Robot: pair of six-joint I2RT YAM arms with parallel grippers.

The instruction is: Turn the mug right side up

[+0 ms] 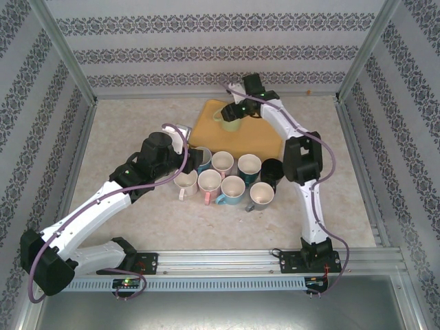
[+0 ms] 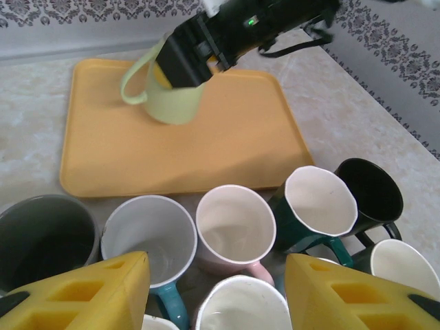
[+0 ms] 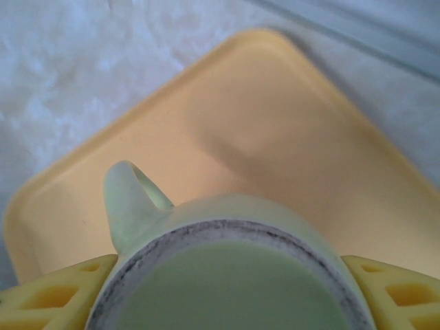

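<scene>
Two yellow fingers (image 3: 62,292) of my right gripper (image 1: 232,113) are clamped on either side of the pale green ceramic mug (image 2: 173,103). The mug is upside down, its unglazed base ring facing up, over the far left part of the flat orange-yellow plastic tray (image 2: 234,144). I cannot tell whether its rim touches the tray. My left gripper (image 2: 216,289) hangs with its fingers apart, nothing between them, above the cluster of upright mugs (image 1: 230,180) on the marbled desk (image 1: 130,130).
</scene>
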